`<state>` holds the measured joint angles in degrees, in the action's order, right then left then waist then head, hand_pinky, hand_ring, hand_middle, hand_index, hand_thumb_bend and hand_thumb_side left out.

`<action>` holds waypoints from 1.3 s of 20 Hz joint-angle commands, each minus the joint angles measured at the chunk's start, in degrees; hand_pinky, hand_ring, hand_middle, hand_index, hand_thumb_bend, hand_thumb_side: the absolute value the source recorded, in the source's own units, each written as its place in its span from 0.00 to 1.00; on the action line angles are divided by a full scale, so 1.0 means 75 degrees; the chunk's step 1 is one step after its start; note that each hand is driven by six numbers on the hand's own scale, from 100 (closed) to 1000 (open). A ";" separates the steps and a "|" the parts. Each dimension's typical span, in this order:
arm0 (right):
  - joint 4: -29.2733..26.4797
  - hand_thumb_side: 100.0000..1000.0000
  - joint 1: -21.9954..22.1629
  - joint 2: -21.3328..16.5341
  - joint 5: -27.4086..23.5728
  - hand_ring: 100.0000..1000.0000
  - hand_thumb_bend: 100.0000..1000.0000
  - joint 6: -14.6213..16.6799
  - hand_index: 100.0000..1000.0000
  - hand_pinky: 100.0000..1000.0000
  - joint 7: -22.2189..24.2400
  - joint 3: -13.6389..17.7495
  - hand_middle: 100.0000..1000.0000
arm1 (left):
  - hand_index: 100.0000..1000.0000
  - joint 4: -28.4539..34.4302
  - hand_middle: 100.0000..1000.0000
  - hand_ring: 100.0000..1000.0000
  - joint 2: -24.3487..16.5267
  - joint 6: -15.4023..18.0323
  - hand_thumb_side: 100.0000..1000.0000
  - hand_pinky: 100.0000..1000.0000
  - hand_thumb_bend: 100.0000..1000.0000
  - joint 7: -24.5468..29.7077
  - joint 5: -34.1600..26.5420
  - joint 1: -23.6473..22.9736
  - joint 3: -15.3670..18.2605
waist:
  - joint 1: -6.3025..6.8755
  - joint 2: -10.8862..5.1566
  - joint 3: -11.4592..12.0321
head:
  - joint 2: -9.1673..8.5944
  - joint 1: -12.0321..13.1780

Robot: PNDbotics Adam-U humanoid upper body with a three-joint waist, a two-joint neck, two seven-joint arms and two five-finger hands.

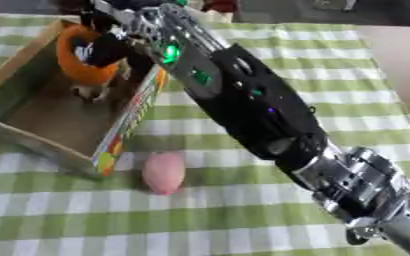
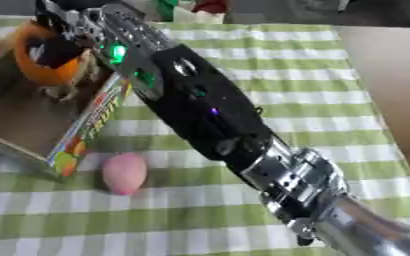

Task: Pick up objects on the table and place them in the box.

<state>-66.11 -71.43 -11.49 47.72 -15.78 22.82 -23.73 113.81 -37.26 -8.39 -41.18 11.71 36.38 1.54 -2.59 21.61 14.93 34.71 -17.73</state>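
Note:
My right arm crosses the picture from the lower right to the upper left. Its hand (image 1: 110, 46) hangs over the open cardboard box (image 1: 16, 67) with its fingers curled on a round orange fruit, held above the box floor. A small pale thing (image 1: 90, 93) lies in the box just below the orange object. A pink egg-shaped object (image 1: 163, 173) rests on the cloth beside the box's near corner, apart from the hand. The left hand shows in neither view.
The box has a colourful printed side wall (image 1: 131, 119) that faces the arm. A green and white checked cloth (image 1: 243, 220) covers the table, and bare brown tabletop (image 1: 403, 60) shows at the right. Red and green shapes (image 2: 200, 6) sit at the far edge.

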 commanded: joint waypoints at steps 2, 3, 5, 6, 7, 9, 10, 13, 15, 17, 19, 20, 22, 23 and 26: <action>0.0316 0.28 -0.0089 0.0149 0.0390 0.68 0.00 0.0207 0.54 0.67 -0.0259 -0.0016 0.45 | 0.87 0.0104 0.73 0.73 -0.0135 0.0023 1.00 0.74 0.01 0.0002 -0.0004 0.0128 0.0040 | 0.0054 -0.0128 0.0035 | -0.0079 0.0008; 0.0360 0.30 -0.0079 0.0166 0.0439 0.69 0.00 0.0251 0.55 0.67 -0.0272 -0.0034 0.46 | 0.87 0.0104 0.73 0.73 -0.0132 0.0024 1.00 0.74 0.01 0.0003 -0.0004 0.0132 0.0040 | 0.0052 -0.0124 0.0037 | -0.0078 0.0008; 0.0415 0.36 -0.0064 0.0181 0.0541 0.72 0.00 0.0335 0.62 0.68 -0.0213 -0.0094 0.51 | 0.87 0.0104 0.73 0.73 -0.0129 0.0023 1.00 0.74 0.01 0.0006 -0.0003 0.0132 0.0037 | 0.0048 -0.0120 0.0036 | -0.0070 0.0015; 0.0433 0.46 -0.0056 0.0183 0.0595 0.75 0.00 0.0390 0.68 0.70 -0.0118 -0.0128 0.59 | 0.87 0.0104 0.73 0.73 -0.0129 0.0020 1.00 0.74 0.01 0.0007 -0.0002 0.0129 0.0036 | 0.0047 -0.0121 0.0034 | -0.0062 0.0023; 0.0446 0.55 -0.0050 0.0179 0.0648 0.77 0.00 0.0452 0.73 0.72 0.0032 -0.0158 0.65 | 0.87 0.0104 0.73 0.73 -0.0130 0.0017 1.00 0.74 0.01 0.0007 -0.0001 0.0123 0.0038 | 0.0046 -0.0124 0.0030 | -0.0057 0.0034; 0.0407 0.66 -0.0061 0.0157 0.0773 0.83 0.00 0.0567 0.84 0.75 0.0368 -0.0184 0.74 | 0.87 0.0104 0.73 0.73 -0.0130 0.0013 1.00 0.74 0.01 0.0004 -0.0001 0.0111 0.0042 | 0.0046 -0.0137 0.0021 | -0.0046 0.0060; 0.0356 0.73 -0.0070 0.0142 0.0837 0.86 0.00 0.0602 0.86 0.76 0.0522 -0.0179 0.77 | 0.87 0.0104 0.73 0.73 -0.0131 0.0013 1.00 0.74 0.01 0.0002 -0.0002 0.0106 0.0043 | 0.0047 -0.0142 0.0016 | -0.0041 0.0071; 0.0142 0.78 -0.0112 0.0082 0.1047 0.91 0.23 0.0602 0.91 0.79 0.0913 -0.0163 0.81 | 0.87 0.0104 0.73 0.73 -0.0132 0.0008 1.00 0.74 0.01 0.0003 -0.0001 0.0085 0.0044 | 0.0051 -0.0167 0.0001 | -0.0020 0.0099; -0.0044 0.81 -0.0144 0.0048 0.1125 0.92 0.41 0.0588 0.93 0.80 0.1091 -0.0139 0.82 | 0.87 0.0104 0.73 0.73 -0.0135 0.0003 1.00 0.74 0.01 0.0003 -0.0002 0.0075 0.0046 | 0.0057 -0.0184 -0.0008 | -0.0013 0.0107; -0.0269 0.84 -0.0170 0.0008 0.1099 0.92 0.49 0.0566 0.94 0.80 0.1165 -0.0091 0.82 | 0.86 0.0104 0.73 0.73 -0.0137 -0.0001 1.00 0.74 0.01 0.0004 -0.0001 0.0064 0.0048 | 0.0063 -0.0201 -0.0018 | -0.0006 0.0114; -0.0603 0.87 -0.0203 -0.0077 0.0993 0.92 0.50 0.0531 0.94 0.80 0.1102 -0.0021 0.82 | 0.86 0.0104 0.73 0.73 -0.0141 -0.0009 1.00 0.74 0.01 0.0002 0.0000 0.0041 0.0051 | 0.0068 -0.0224 -0.0037 | 0.0008 0.0131; -0.0824 0.88 -0.0221 -0.0165 0.0907 0.92 0.50 0.0518 0.94 0.80 0.1050 0.0006 0.82 | 0.86 0.0104 0.73 0.73 -0.0148 -0.0012 1.00 0.74 0.01 -0.0002 0.0004 0.0023 0.0055 | 0.0069 -0.0240 -0.0053 | 0.0022 0.0148; -0.1374 0.91 -0.0254 -0.0462 0.0768 0.92 0.49 0.0508 0.94 0.80 0.0966 0.0031 0.82 | 0.86 0.0104 0.73 0.73 -0.0174 -0.0024 1.00 0.74 0.01 -0.0018 0.0012 -0.0031 0.0071 | 0.0067 -0.0280 -0.0097 | 0.0070 0.0208; -0.1725 0.91 -0.0249 -0.0666 0.0611 0.92 0.49 0.0511 0.93 0.80 0.0946 0.0053 0.82 | 0.86 0.0104 0.73 0.73 -0.0191 -0.0030 1.00 0.74 0.01 -0.0030 0.0020 -0.0065 0.0082 | 0.0062 -0.0305 -0.0127 | 0.0100 0.0251; -0.2784 0.94 -0.0146 -0.1395 0.0112 0.92 0.48 0.0446 0.92 0.80 0.1020 0.0071 0.82 | 0.87 0.0104 0.73 0.73 -0.0237 -0.0051 1.00 0.74 0.01 -0.0071 0.0040 -0.0166 0.0113 | 0.0050 -0.0371 -0.0213 | 0.0173 0.0383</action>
<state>-83.18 -71.48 -19.04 50.14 -12.22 30.49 -23.98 113.81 -37.28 -8.67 -41.47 11.71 34.73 1.59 -2.60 20.28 13.20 35.64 -15.29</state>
